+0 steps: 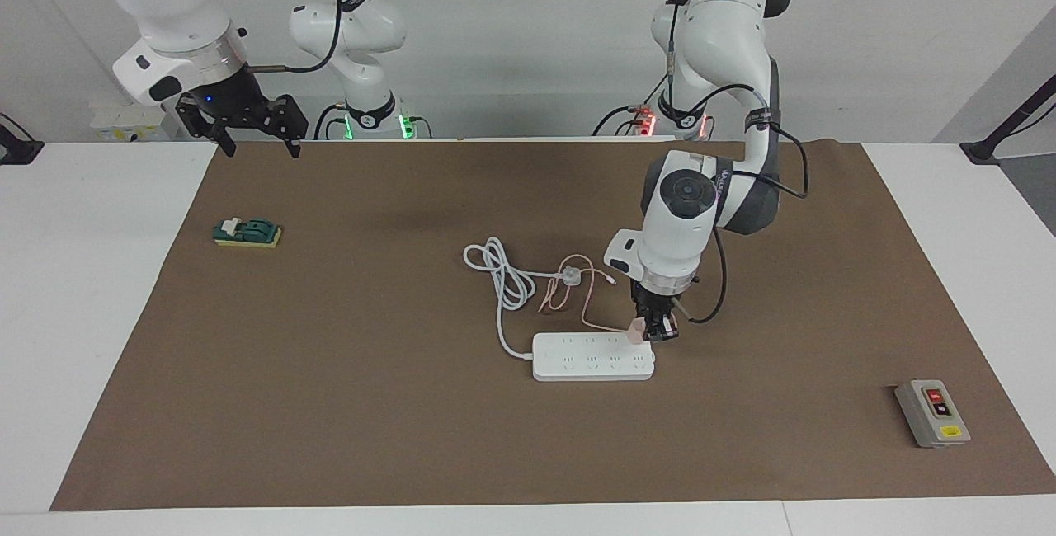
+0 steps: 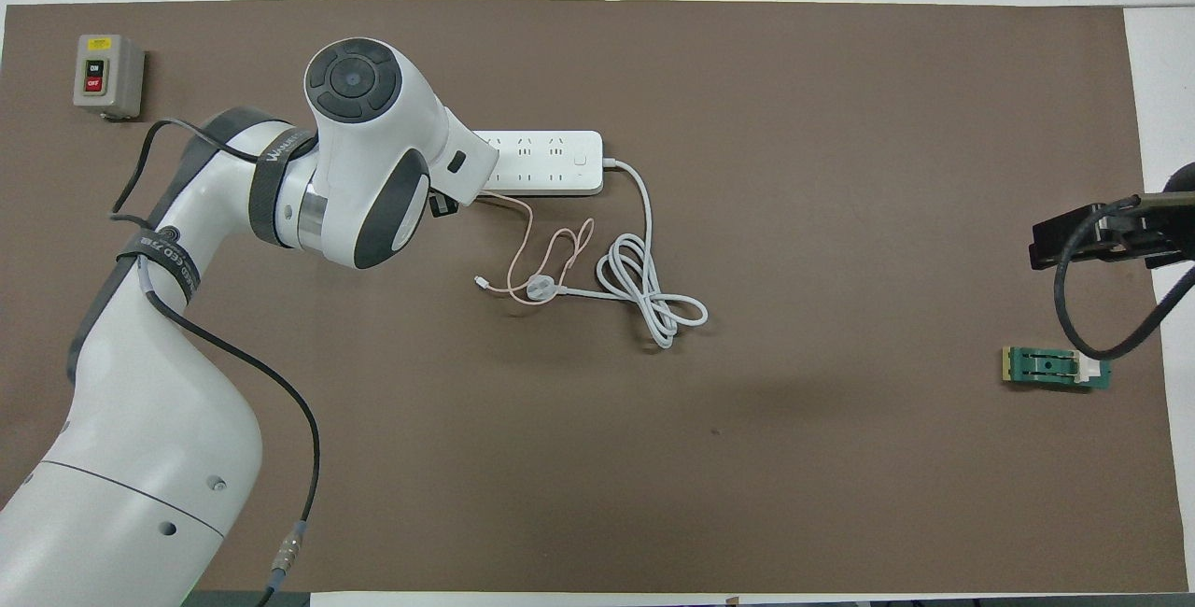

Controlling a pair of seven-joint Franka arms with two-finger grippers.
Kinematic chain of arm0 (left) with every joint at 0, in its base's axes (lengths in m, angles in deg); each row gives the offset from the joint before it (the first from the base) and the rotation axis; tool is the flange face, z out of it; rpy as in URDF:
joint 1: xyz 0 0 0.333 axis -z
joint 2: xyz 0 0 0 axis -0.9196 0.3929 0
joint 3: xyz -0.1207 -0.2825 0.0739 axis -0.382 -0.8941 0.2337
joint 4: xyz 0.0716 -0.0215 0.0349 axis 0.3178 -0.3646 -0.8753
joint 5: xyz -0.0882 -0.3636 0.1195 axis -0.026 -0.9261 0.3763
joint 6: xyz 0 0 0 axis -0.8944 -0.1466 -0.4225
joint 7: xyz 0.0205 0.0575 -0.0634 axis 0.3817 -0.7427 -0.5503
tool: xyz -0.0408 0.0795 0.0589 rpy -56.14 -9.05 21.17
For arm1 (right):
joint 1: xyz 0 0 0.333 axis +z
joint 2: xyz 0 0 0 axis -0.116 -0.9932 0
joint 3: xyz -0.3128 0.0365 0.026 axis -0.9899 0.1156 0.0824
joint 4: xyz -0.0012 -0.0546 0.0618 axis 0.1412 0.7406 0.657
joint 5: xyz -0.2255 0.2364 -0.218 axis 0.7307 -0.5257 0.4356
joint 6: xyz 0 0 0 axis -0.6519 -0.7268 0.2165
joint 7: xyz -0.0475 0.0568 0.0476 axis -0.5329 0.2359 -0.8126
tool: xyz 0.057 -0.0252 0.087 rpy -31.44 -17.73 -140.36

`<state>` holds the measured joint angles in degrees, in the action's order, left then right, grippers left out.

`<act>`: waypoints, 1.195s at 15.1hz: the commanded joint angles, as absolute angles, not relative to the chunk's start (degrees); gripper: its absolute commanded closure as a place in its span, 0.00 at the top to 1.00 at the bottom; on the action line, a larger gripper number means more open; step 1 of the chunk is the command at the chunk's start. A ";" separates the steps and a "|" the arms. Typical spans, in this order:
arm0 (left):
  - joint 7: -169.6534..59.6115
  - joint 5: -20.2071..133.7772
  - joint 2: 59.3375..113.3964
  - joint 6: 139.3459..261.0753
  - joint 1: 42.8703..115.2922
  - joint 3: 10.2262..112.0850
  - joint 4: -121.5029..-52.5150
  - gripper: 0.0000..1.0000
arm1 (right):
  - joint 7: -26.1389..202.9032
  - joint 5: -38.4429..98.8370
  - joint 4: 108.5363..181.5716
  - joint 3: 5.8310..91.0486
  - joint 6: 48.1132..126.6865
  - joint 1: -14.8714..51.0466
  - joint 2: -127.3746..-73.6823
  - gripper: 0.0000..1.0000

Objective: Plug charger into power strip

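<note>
Brown table mat: left claw (image 1: 656, 333) clenches the charger (image 1: 636, 331) at the power strip (image 1: 592, 357)'s three o'clock end.
Right claw (image 1: 255, 138) waits, released, toward ten o'clock; best to square prongs over slots, then press straight down.

1. White table (image 1: 99, 289), brown mat (image 1: 371, 404) covering most of it, centre of frame.
2. Power strip (image 1: 592, 358) flat on mat, mid-frame, slightly lower right of centre in facing view.
3. Its thick white cord (image 1: 503, 280) lies coiled on mat just above the strip.
4. Thin pink cable (image 1: 577, 293) loops on mat beside the coil; may cross the white cord, hard to tell.
5. Grey button box (image 1: 932, 413) lower right.
6. Green block (image 1: 247, 232) on mat, left of frame.
</note>
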<state>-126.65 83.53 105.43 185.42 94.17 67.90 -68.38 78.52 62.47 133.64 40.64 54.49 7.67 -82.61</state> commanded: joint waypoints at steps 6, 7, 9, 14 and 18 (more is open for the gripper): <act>-126.54 86.58 113.57 184.70 95.25 67.96 -63.06 0.00 | 79.94 62.02 134.82 41.24 54.35 6.57 -81.32 1.00; -126.54 86.75 113.57 184.70 95.34 68.05 -62.72 0.00 | 79.94 61.93 134.82 41.24 54.35 6.57 -81.32 1.00; -126.54 86.58 113.66 184.61 95.34 68.58 -61.84 0.00 | 79.94 61.93 134.82 41.24 54.35 6.57 -81.32 1.00; -126.54 86.84 113.84 183.82 94.99 69.11 -60.34 0.00 | 79.94 62.02 134.82 41.24 54.35 6.57 -81.32 1.00; -126.54 86.76 113.84 183.99 94.99 69.11 -60.34 0.00 | 79.94 61.93 134.82 41.24 54.35 6.57 -81.32 1.00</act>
